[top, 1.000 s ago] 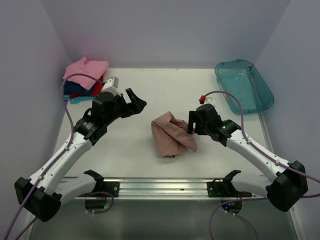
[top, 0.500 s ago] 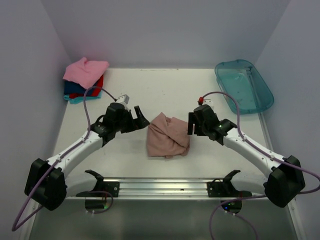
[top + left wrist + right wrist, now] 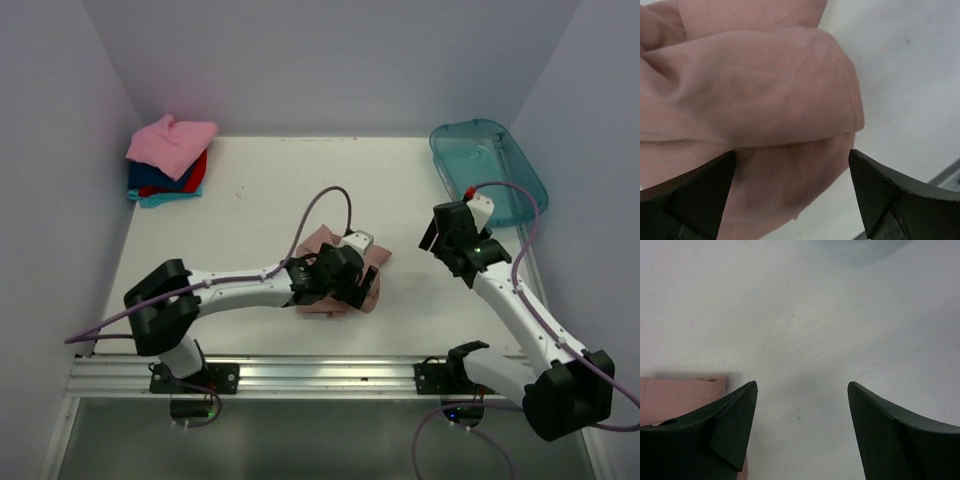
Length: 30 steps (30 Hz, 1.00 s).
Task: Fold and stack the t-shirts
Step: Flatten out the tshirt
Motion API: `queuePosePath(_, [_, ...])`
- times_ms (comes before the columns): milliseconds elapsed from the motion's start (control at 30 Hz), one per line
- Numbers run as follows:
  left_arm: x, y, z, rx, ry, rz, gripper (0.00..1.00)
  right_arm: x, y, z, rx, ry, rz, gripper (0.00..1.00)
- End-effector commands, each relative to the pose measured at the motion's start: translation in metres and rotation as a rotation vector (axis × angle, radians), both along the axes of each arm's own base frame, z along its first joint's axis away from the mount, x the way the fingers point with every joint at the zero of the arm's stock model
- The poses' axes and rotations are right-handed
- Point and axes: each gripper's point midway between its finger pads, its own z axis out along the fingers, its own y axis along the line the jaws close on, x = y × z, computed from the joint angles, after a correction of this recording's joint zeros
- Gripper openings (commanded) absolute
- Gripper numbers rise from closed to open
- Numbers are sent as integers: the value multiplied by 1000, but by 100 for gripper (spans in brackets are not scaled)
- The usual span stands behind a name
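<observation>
At the far left corner of the bench a stack of folded t-shirts is seen, with a bright pink tee laid on top of red, blue and teal layers. Near the middle, the crumpled dusty pink-brown t-shirt is spread on the bench. The left pincer is held released, its fingers set wide about a folded edge of that cloth. Further right, the right pincer is likewise released over bare bench. A translucent teal plastic tub is placed at the far right.
</observation>
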Motion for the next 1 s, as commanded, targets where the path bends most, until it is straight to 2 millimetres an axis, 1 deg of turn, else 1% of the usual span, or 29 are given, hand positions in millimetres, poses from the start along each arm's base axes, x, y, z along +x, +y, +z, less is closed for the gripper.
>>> queuePosePath(0, [19, -8, -2, 132, -117, 73, 98, -8, -9, 6, -9, -19, -44, 77])
queuePosePath(33, [23, -16, -7, 150, -121, 86, 97, -8, -9, 8, -7, -24, -44, 76])
queuePosePath(100, [24, -22, -8, 167, -139, 107, 97, -9, -8, 7, 0, -22, -32, 76])
queuePosePath(133, [27, -29, -6, 165, -148, 115, 97, -10, -8, 6, 1, -19, -27, 75])
queuePosePath(200, [30, -31, -8, 186, -160, 142, 96, -11, -5, 4, 5, -12, -10, 74])
queuePosePath(233, [33, -36, -8, 193, -170, 153, 95, -9, -4, 4, 5, -16, 1, 72])
queuePosePath(300, [37, -33, -12, 229, -186, 172, 92, -9, -4, -1, 5, -10, 10, 68])
queuePosePath(333, [40, -33, -17, 248, -192, 183, 86, -8, -2, -1, 9, -12, 19, 65])
queuePosePath(367, [40, -32, -21, 260, -190, 182, 82, -9, -1, -2, 12, -11, 23, 56])
queuePosePath(400, [40, -31, -25, 273, -192, 178, 76, -8, -1, -3, 14, -11, 26, 51])
queuePosePath(433, [39, -28, -32, 291, -184, 173, 63, -9, 0, -5, 15, -8, 30, 44])
queuePosePath(467, [37, -28, -35, 293, -178, 167, 56, -8, 0, -4, 18, -12, 30, 36])
queuePosePath(500, [36, -26, -39, 297, -173, 166, 48, -8, 0, -5, 17, -11, 30, 31])
queuePosePath(533, [33, -22, -40, 297, -166, 165, 32, -9, 0, -6, 17, -10, 30, 28])
queuePosePath(567, [33, -21, -39, 291, -167, 166, 23, -8, 0, -6, 21, -10, 31, 26])
queuePosePath(600, [31, -17, -42, 294, -164, 171, 3, -9, 1, -7, 23, -9, 35, 22])
queuePosePath(633, [31, -15, -36, 285, -169, 180, 0, -9, 1, -7, 22, -8, 33, 21])
queuePosePath(700, [31, -9, -31, 283, -177, 192, 0, -10, 1, -10, 21, 1, 36, 20])
queuePosePath(800, [27, -6, -10, 259, -195, 200, 0, -10, 1, -14, 22, 6, 36, 18])
queuePosePath(833, [23, -8, 5, 234, -209, 200, 0, -10, 2, -15, 20, 11, 39, 18])
queuePosePath(900, [17, -4, 25, 226, -235, 208, 0, -10, 3, -17, 18, 18, 48, 18])
queuePosePath(933, [10, -8, 47, 182, -255, 200, 0, -10, 3, -18, 16, 23, 54, 18])
queuePosePath(967, [7, -5, 56, 176, -264, 203, 0, -9, 3, -20, 14, 28, 56, 18])
